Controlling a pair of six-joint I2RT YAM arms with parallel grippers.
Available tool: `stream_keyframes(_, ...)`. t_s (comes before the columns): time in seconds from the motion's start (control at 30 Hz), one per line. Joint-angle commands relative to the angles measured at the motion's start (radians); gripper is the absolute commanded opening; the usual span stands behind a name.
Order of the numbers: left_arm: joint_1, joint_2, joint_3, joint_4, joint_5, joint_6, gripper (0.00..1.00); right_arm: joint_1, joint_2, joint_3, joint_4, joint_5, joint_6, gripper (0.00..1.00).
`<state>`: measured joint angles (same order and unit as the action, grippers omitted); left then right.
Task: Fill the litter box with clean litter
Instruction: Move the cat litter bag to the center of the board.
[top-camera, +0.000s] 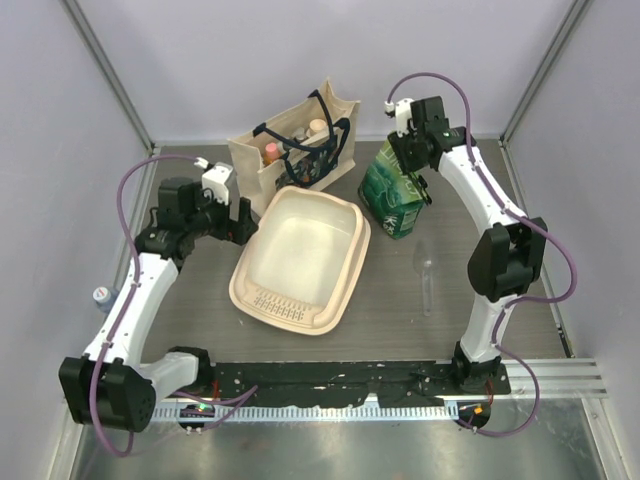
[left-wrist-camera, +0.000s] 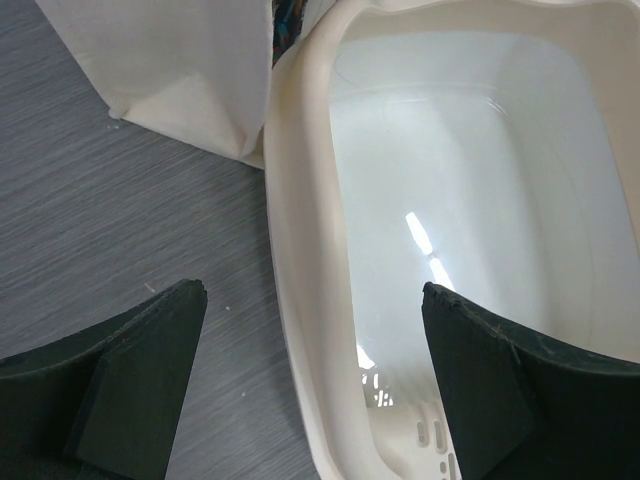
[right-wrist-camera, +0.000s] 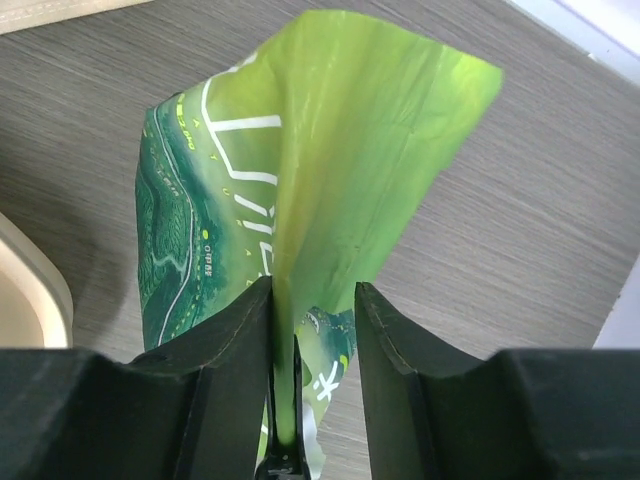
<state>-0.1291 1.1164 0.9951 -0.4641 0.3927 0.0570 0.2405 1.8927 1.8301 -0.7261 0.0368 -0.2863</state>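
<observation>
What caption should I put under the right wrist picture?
Right tool straddling the top flap of the green bag on the grey table.

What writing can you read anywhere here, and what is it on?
"米" (my best guess): one white character on the green bag; its other large characters are creased and cut off.
Small print on the green bag: too small to read.
Labels on the bottles in the tote bag: too blurred.
The litter box: no writing.

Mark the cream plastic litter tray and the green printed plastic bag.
Cream plastic litter tray (top-camera: 300, 245): top external view, bare floor.
Green printed plastic bag (right-wrist-camera: 175, 240): right wrist view, dark printed face.
</observation>
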Motion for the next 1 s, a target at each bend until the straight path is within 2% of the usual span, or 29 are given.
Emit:
stream_keyframes(0.0, -0.001, -0.029, -0.013, -0.018, 0.021, 0.021, 0.94, 0.017, 0.009, 0.070, 0.018, 0.011, -0.099, 0.43)
stream_keyframes(0.03, -0.001, -0.027, -0.015, -0.019, 0.026, 0.027, 0.94, 0.017, 0.022, 0.090, -0.010, 0.009, -0.108, 0.42)
stream_keyframes(0.2, -0.003, -0.020, -0.021, -0.028, 0.041, 0.052, 0.94, 0.019, 0.137, 0.230, -0.182, -0.058, -0.134, 0.19)
stream_keyframes(0.3, -0.004, -0.017, -0.024, -0.028, 0.044, 0.047, 0.94, 0.019, 0.172, 0.276, -0.259, -0.072, -0.158, 0.00)
stream_keyframes(0.47, -0.004, -0.013, -0.023, -0.030, 0.044, 0.040, 0.94, 0.016, 0.091, 0.239, -0.300, -0.179, -0.313, 0.00)
stream_keyframes(0.57, -0.007, -0.010, -0.021, -0.034, 0.049, 0.043, 0.94, 0.011, 0.016, 0.207, -0.338, -0.210, -0.468, 0.00)
stream_keyframes(0.6, -0.012, -0.009, -0.021, -0.036, 0.051, 0.046, 0.94, 0.006, -0.009, 0.212, -0.367, -0.224, -0.537, 0.01)
stream_keyframes(0.9, -0.021, 0.000, -0.029, -0.021, 0.072, 0.033, 0.94, -0.026, -0.058, 0.339, -0.587, -0.279, -0.760, 0.01)
stream_keyframes(0.97, -0.026, 0.002, -0.024, -0.022, 0.074, 0.037, 0.94, -0.033, -0.087, 0.334, -0.625, -0.317, -0.861, 0.00)
